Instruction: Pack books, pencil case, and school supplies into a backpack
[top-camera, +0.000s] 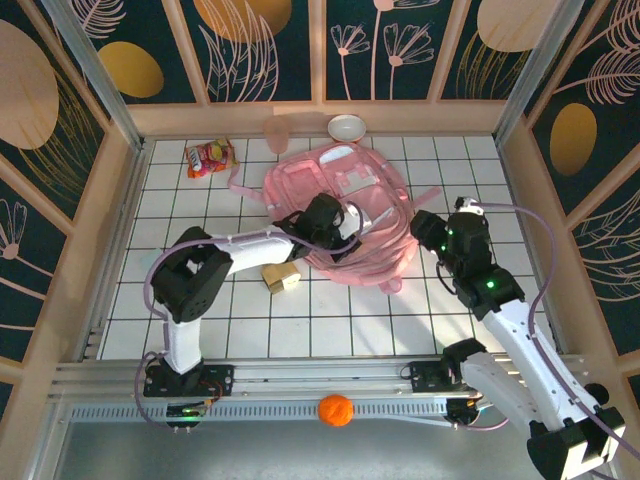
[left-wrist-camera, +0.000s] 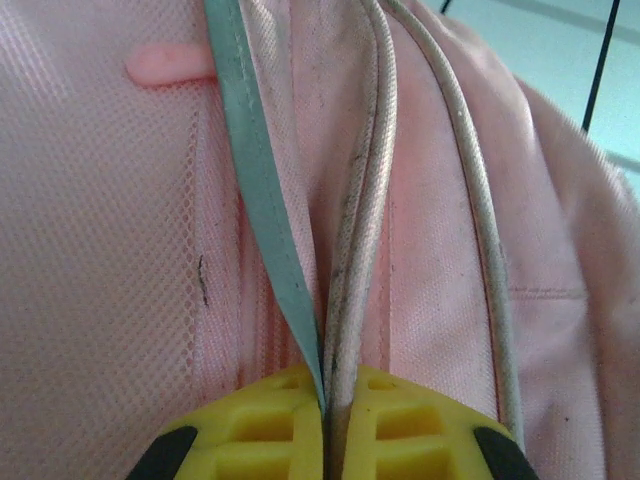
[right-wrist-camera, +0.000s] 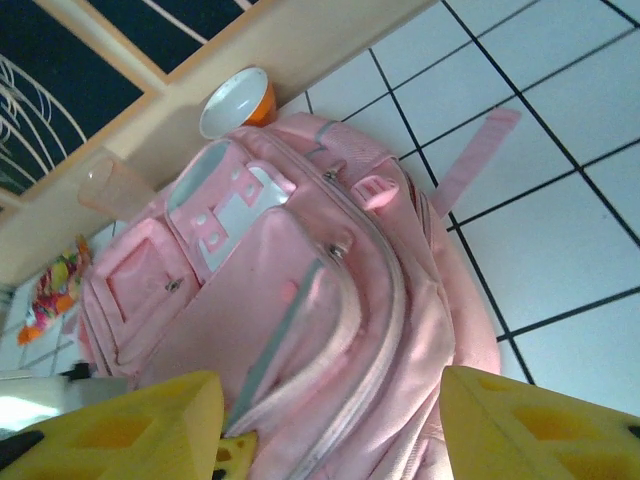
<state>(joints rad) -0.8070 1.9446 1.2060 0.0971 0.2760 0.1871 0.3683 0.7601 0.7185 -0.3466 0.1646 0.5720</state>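
A large soft pink fabric backpack (top-camera: 350, 190) lies flat toward the far middle of the white tiled table (top-camera: 380, 320). The left jaws are clamped together on the rim of the bag's front pocket, pinching pale piping (left-wrist-camera: 365, 200) and grey-teal zip tape (left-wrist-camera: 255, 180). The right jaws stand apart and empty, just beside the bag's right side. A small tan and cream box (top-camera: 281, 277) of the school supplies waits on the table near the bag's near-left edge. The step in hand looks like opening a compartment. Next, the right jaws would likely need to catch a zip pull or the opposite lip after the left lets go of the fabric.
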